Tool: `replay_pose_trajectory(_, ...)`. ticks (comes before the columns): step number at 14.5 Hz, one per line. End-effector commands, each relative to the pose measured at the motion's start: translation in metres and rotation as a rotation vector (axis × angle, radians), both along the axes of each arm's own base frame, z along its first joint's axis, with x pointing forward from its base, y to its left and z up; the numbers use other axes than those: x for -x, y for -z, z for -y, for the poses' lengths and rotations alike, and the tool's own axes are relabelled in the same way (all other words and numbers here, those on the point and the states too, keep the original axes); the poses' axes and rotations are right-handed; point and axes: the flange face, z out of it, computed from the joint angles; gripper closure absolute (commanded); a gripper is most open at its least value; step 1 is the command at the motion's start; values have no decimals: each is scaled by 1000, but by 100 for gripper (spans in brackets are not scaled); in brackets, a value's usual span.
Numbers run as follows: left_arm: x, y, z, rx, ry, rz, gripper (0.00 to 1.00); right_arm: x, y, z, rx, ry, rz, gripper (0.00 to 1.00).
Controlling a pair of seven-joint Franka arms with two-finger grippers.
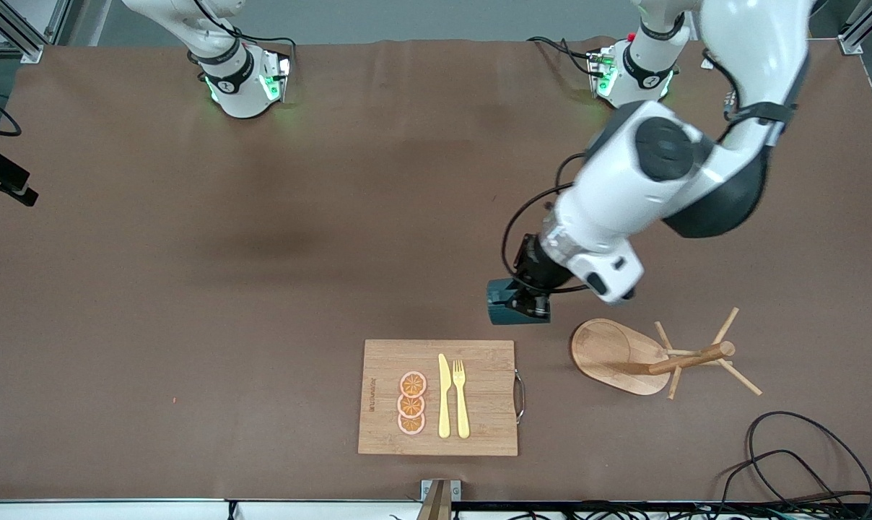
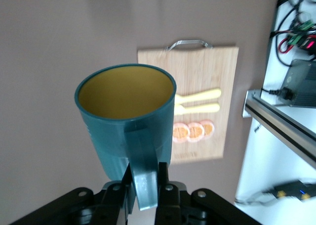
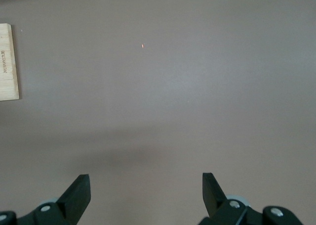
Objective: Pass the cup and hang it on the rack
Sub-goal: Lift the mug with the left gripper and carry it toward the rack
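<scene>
1. L gripper [image 1: 528, 302] is up over bare worktop [image 1: 190, 289], between the rack and the cutting board as I see it from the front cam. Its jaws are pinched on the cup's handle.
2. The cup [image 1: 501, 300] hangs in that grip, off the worktop, lying roughly sideways. In the L wrist cam the cup [image 2: 129, 121] shows its teal ribbed wall, its mustard inside and open mouth, w/ the handle [image 2: 144, 183] clamped between the two black fingers [image 2: 167, 198].
3. The rack [image 1: 627, 356] stands upright on the worktop toward the L arm's end: oval base flat on the worktop, post pointing up, pegs spreading out around it. No cup on any peg. It's near the held cup but not touching it.
4. The cutting board [image 1: 479, 404] lies flat, nearer the front cam than the cup. On it: three orange slices [image 1: 411, 403] in a row, a yellow knife [image 1: 443, 396] and a yellow fork [image 1: 461, 397] side by side. Metal handle on the edge facing the rack.
5. R gripper [image 3: 145, 198] is only partly in the front cam; R arm waits. R wrist cam shows its jaws spread wide, nothing between them, over bare worktop, w/ one corner of the board at the frame edge.
</scene>
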Motion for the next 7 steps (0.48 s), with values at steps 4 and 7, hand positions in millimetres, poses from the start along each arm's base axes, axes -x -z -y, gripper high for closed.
replay_pose_trajectory(4, -46, -46, -149, 447, -153, -99, 100, 4, -4, 3, 6, -9, -1, 0)
replay_pose_trajectory(7, -51, -45, -198, 558, -176, -174, 100, 4, -4, 3, 6, -7, -1, 0)
